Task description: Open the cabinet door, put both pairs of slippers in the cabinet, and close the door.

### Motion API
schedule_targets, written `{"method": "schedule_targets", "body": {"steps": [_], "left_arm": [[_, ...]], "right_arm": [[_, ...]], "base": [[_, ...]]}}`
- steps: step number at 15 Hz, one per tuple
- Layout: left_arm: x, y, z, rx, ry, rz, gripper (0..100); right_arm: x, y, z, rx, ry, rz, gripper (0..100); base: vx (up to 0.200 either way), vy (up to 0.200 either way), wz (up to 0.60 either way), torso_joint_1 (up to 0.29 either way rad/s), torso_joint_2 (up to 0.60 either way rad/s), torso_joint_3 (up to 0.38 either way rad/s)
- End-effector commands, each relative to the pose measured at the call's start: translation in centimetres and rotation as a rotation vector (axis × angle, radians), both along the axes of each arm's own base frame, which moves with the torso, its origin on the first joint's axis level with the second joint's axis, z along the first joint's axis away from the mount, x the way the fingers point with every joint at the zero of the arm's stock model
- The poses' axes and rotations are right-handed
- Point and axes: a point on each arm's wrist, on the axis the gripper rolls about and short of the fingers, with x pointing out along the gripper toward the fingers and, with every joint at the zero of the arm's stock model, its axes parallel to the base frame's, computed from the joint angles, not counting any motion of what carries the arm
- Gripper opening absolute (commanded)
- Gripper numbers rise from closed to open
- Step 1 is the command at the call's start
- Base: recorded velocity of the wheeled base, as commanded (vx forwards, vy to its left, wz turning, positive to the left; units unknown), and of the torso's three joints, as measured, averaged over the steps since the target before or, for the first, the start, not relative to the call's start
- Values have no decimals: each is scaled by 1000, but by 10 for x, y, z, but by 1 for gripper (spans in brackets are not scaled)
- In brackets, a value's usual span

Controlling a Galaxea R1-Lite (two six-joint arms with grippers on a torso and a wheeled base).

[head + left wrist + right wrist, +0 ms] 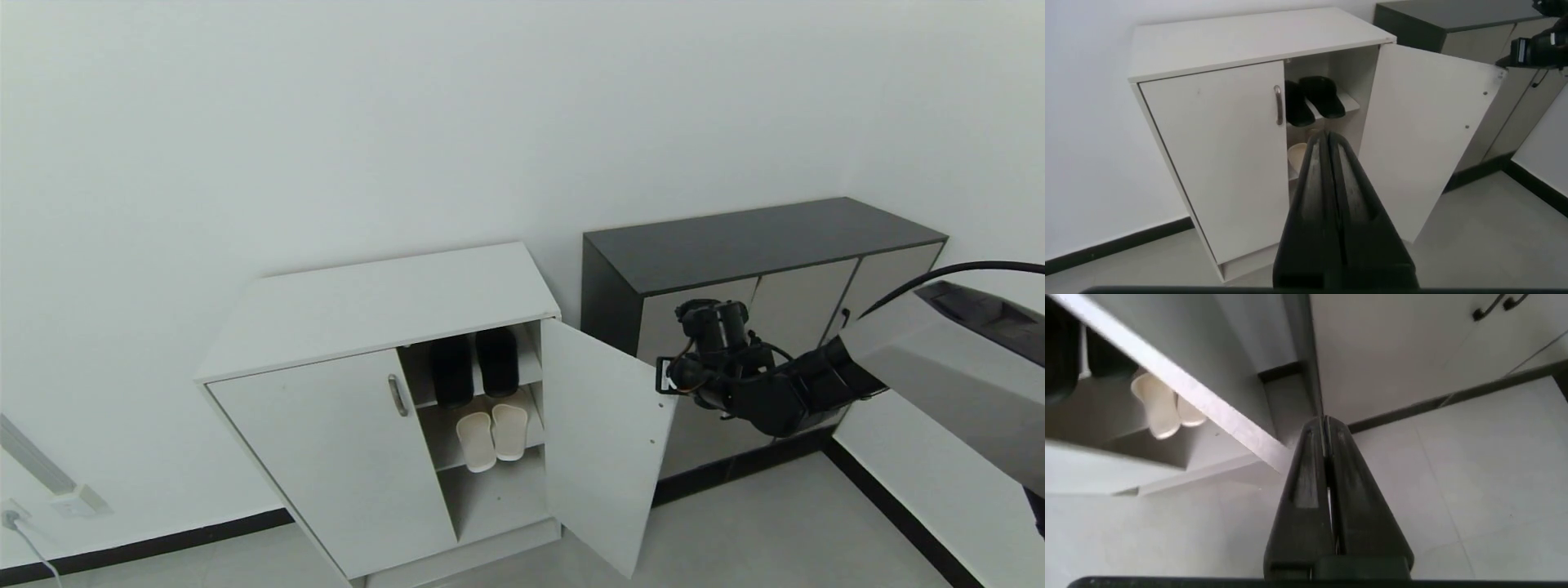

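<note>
Both pairs are found stowed in the white two-door cabinet [375,310], the black slippers [475,363] above the cream slippers [492,429]. Its right door [604,441] stands open. The right end effector [1327,425], fingers pressed together, is held at that door's free edge, presumably to push it shut; the left end effector [1328,139], likewise closed, is held back
</note>
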Motion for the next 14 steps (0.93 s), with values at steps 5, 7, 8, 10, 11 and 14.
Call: {"method": "schedule_targets", "body": {"steps": [5, 7, 8, 10, 11, 14], "left_arm": [[0, 0, 0, -2, 0, 0, 0], [0, 0, 0, -2, 0, 0, 0], [0, 0, 0, -3, 0, 0, 0], [0, 0, 0, -2, 0, 0, 0], [0, 0, 0, -3, 0, 0, 0], [0, 0, 0, -2, 0, 0, 0]], "right_arm": [[-69, 57, 12, -7, 20, 194, 0], [-86, 69, 21, 12, -25, 238, 0], [-91, 67, 24, 18, -35, 248, 0], [-96, 63, 21, -7, -49, 267, 0], [-99, 60, 17, -50, -51, 285, 0], [-101, 57, 8, -79, -99, 307, 0]], "base": [[0, 0, 0, 0, 0, 0], [0, 0, 0, 0, 0, 0], [0, 0, 0, 0, 0, 0], [0, 0, 0, 0, 0, 0], [0, 0, 0, 0, 0, 0], [0, 0, 0, 0, 0, 0]]}}
